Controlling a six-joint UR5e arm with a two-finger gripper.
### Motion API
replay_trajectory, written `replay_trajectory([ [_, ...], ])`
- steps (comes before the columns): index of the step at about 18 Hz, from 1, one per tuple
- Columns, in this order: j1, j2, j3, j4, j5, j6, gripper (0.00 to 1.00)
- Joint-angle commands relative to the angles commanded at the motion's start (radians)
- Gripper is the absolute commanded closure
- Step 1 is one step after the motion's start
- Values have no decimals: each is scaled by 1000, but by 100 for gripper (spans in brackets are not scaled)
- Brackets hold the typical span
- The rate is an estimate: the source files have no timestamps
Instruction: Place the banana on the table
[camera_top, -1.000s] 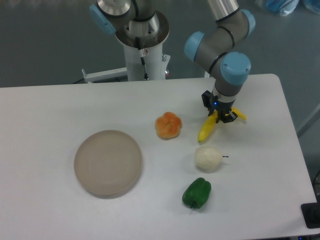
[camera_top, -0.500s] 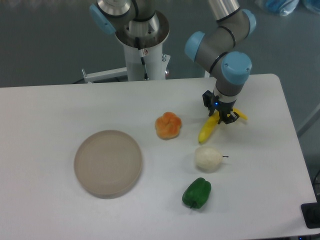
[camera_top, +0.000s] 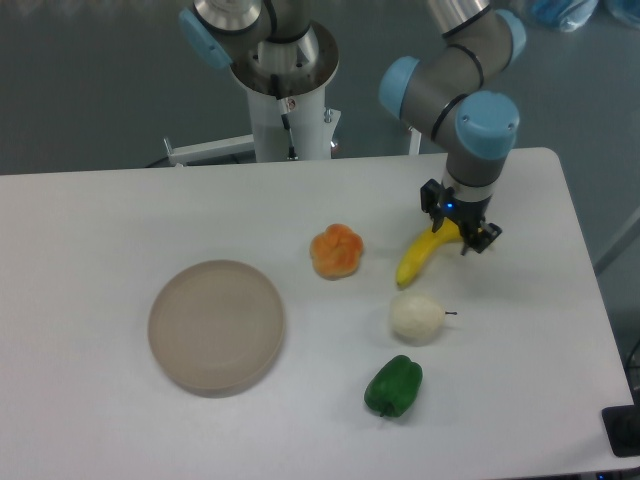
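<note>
The yellow banana (camera_top: 418, 256) lies on the white table (camera_top: 100, 220), right of centre, with its left tip pointing toward the front. My gripper (camera_top: 460, 226) hangs just over the banana's right end and hides it. The jaws stand apart on either side of that end, and the dark fingers (camera_top: 431, 198) do not seem to squeeze the fruit. The banana appears to rest on the tabletop by itself.
An orange lobed fruit (camera_top: 336, 251) sits left of the banana. A white pear-like fruit (camera_top: 415, 317) and a green pepper (camera_top: 394, 386) lie in front of it. A round beige plate (camera_top: 216, 325) is at the left. The robot base (camera_top: 285, 90) stands behind the table.
My gripper has shifted to the right, from over the banana's middle to over its right end. The banana has stayed in place on the table.
</note>
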Motion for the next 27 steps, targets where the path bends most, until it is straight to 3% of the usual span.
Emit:
replay_trajectory([
  [9, -43, -32, 118, 2, -12, -202, 0],
  [17, -121, -133, 285, 14, 2, -279, 0],
  [27, -132, -133, 292, 20, 29, -213, 0],
])
